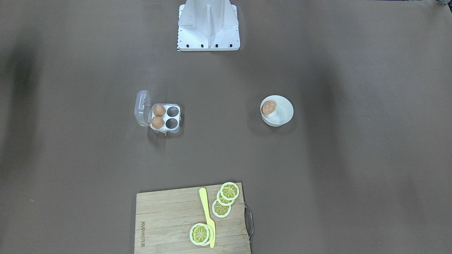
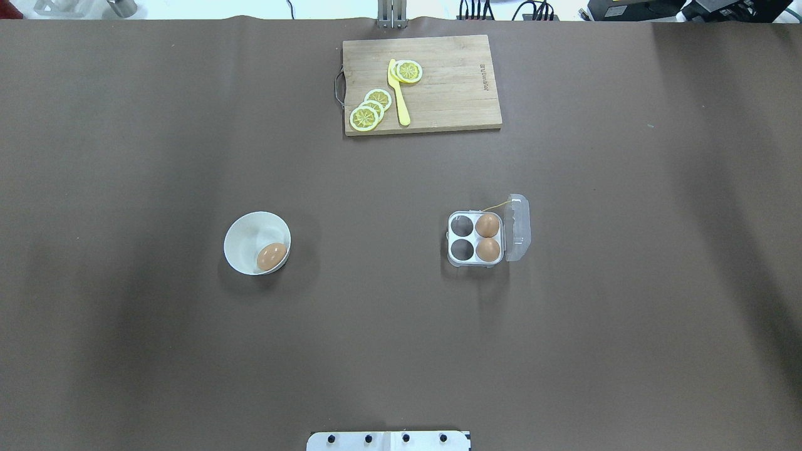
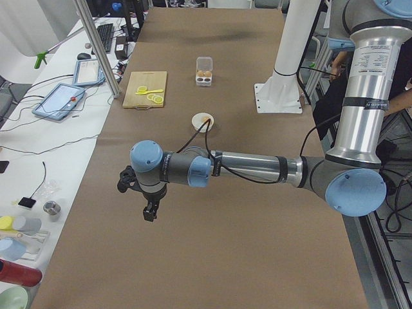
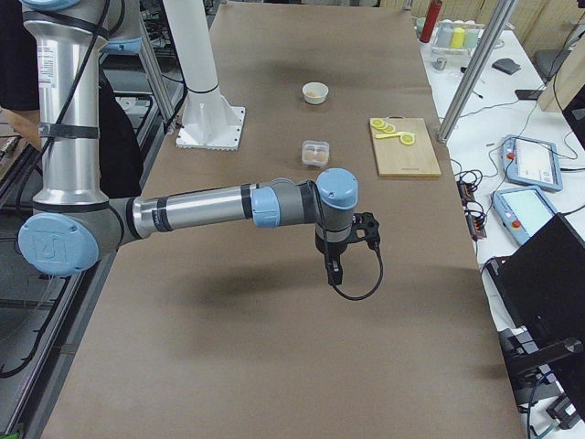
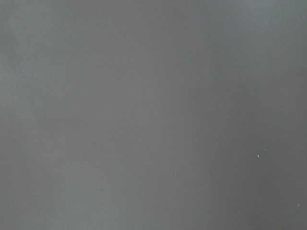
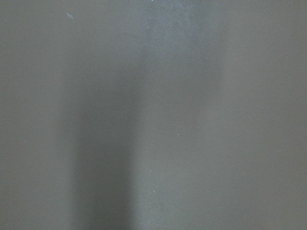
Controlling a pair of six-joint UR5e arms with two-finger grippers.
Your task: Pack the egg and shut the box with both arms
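Brown table [image 2: 125, 156], one box [image 2: 517, 228] with two eggs [image 2: 487, 225], one bowl [image 2: 247, 232] with one egg [image 2: 272, 256], fingers' opening unclear

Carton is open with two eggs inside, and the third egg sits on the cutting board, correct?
No: the third egg lies in the white bowl, not on the cutting board; the overhead view shows it. Carton open, two eggs: right.

Robotics laboratory. Evidence: industrial arms [image 3: 244, 168] beside a white pedestal [image 1: 208, 31], a brown-covered surface [image 2: 626, 313], teach pendants [image 4: 525, 157] on a white side bench [image 3: 64, 167], aluminium frame posts [image 3: 96, 45] at the surface's edge.
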